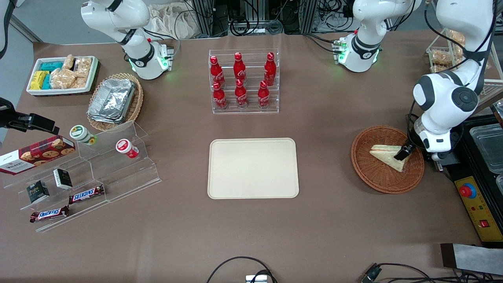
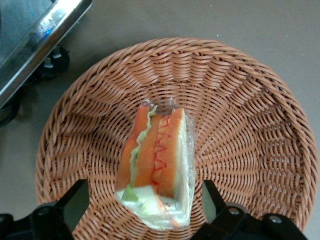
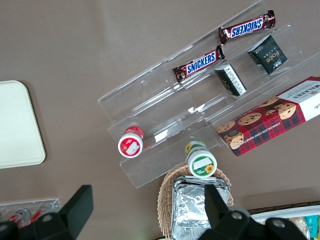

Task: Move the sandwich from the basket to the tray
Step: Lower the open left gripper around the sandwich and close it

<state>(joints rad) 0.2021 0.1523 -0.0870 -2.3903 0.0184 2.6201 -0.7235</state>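
Front view shows the sandwich (image 1: 389,155) lying in the basket (image 1: 373,177) at the right of the frame, with the gripper (image 1: 402,152) low over the wedge's end nearest the working arm. From the wrist camera, its fingers (image 2: 75,202) are spread wide, one on each side of the sandwich (image 2: 157,167), and nothing is pinched between them yet.

Wrapped in clear film, the sandwich looks light and soft; the bread would likely squash under a hard squeeze, and the film may be slippery. A gentle grip across the two flat bread faces, near the thick cut edge where the orange and green filling shows, seems the safest hold.

At centre frame lies the tray (image 1: 220,184), bare, well apart from the basket, with open brown table (image 1: 326,220) between them. A rack of red bottles (image 1: 240,80) stands above the tray in the frame, out of the direct path. Only the basket's low woven rim would need clearing on the lift.
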